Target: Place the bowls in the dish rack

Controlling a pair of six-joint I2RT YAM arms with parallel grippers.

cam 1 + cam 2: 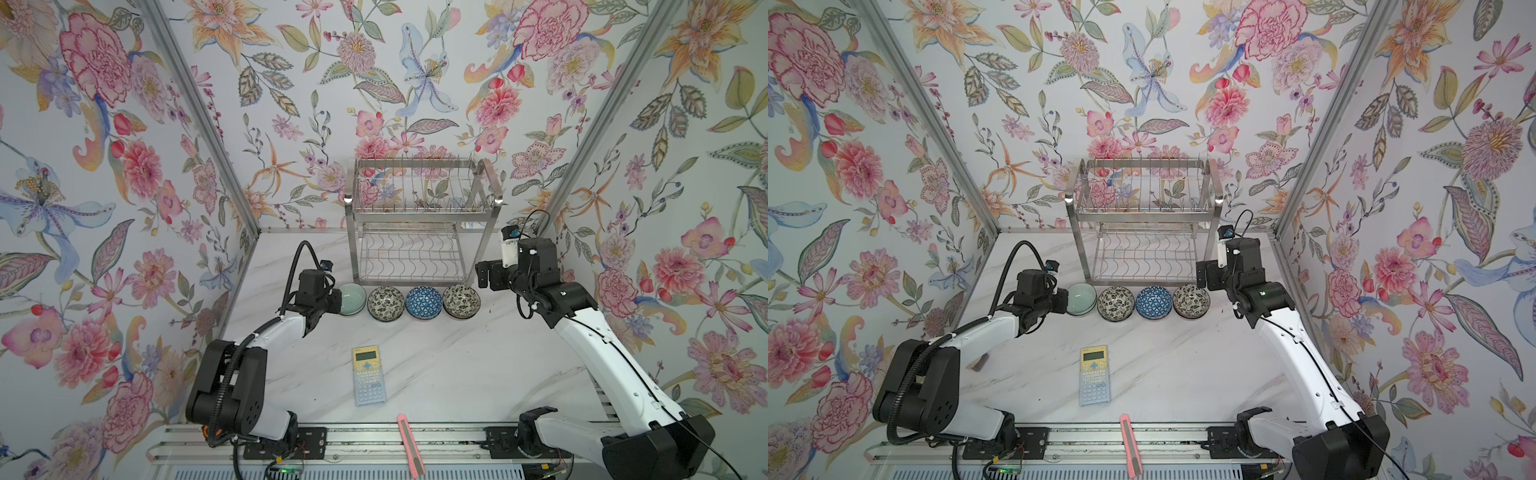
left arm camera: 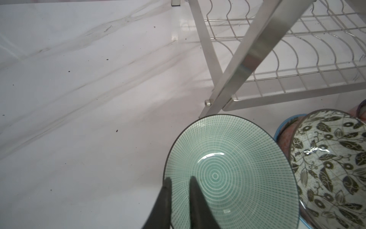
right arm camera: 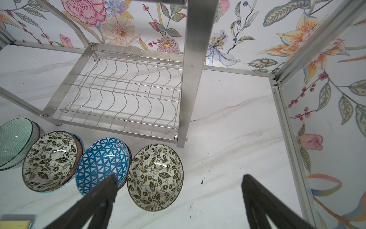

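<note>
Steel dish rack (image 1: 419,212) empty, no bowls (image 1: 423,302) loaded; left gripper (image 2: 180,179) at celadon bowl's left part, barely open, clamp unclear; right gripper (image 3: 179,176) spread, empty

In both top views the left pincer (image 1: 336,301) covers the celadon bowl's (image 1: 354,296) near-left edge, and its own fingertips are hidden. In the left wrist view the floral bowl (image 2: 332,168) runs off the frame and hides most of a blue-rimmed bowl (image 2: 287,126) nested beneath it. In the right wrist view the calculator (image 3: 15,223) is only a blurred, cropped corner.
</note>
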